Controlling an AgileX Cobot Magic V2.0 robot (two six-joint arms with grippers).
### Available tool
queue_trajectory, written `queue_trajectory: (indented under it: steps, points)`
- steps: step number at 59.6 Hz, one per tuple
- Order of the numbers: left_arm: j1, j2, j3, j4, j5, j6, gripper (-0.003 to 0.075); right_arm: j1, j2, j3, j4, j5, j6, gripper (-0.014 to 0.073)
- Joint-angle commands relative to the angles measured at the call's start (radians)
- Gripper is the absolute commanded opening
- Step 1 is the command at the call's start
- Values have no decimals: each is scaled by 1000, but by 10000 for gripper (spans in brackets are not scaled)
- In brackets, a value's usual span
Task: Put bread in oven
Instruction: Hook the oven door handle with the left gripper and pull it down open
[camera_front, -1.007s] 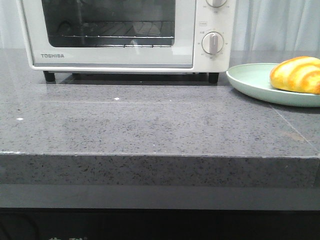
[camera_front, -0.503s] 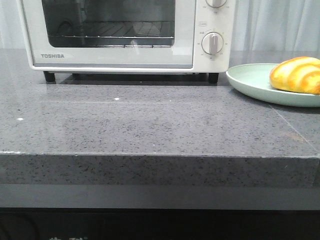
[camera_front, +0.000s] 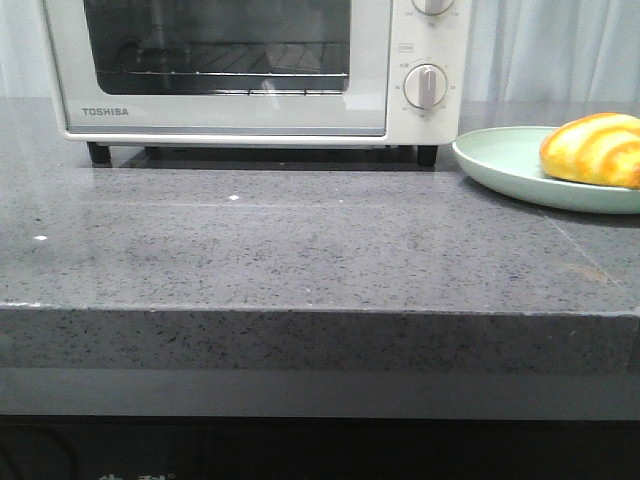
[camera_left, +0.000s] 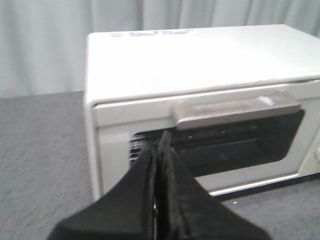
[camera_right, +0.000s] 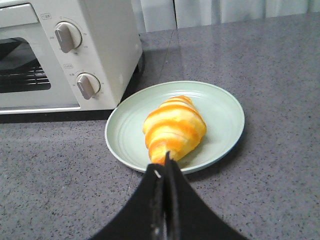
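The bread (camera_front: 594, 149) is a golden-yellow roll with orange ridges, lying on a pale green plate (camera_front: 505, 160) at the right of the counter; it also shows in the right wrist view (camera_right: 174, 127). The white Toshiba oven (camera_front: 250, 118) stands at the back left with its glass door closed; in the left wrist view the oven (camera_left: 200, 65) shows its door handle (camera_left: 235, 109). My left gripper (camera_left: 159, 150) is shut and empty, raised, still short of the oven. My right gripper (camera_right: 164, 165) is shut and empty, well above and short of the bread. Neither gripper shows in the front view.
The grey speckled counter (camera_front: 300, 250) has a front edge close to the camera. Round white knobs (camera_front: 426, 86) sit on the oven's right side, next to the plate. A pale curtain (camera_front: 550, 50) hangs behind.
The front view is almost the same; the oven door's reflection shifts slightly. Nothing on the counter has moved.
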Motion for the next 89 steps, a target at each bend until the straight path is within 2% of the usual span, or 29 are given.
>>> queue_trajectory:
  steps: [1,15,21,29,49,67,89]
  points:
    - [-62,83,-124,2,-83,-3,-20,-5,15,-40,8,-61,-10,-69]
    - [-119,301,-335,2,-74,-3,-20,-5,15,-40,3,-56,-31,-69]
    - [-119,356,-382,2,-59,-3,-20,-5,15,-40,3,-52,-82,-69]
    - [-119,400,-419,2,-12,-3,-20,-5,15,-40,3,-52,-85,-69]
    - [-121,418,-419,2,119,-3,-20,-5,15,-40,3,-52,-85,-69]
    - [-185,341,-402,2,440,-3,-20,-5,15,-40,3,-52,-85,-69]
    - [-254,292,-196,-39,430,-3,-20,-5,15,-40,3,-52,-85,-69]
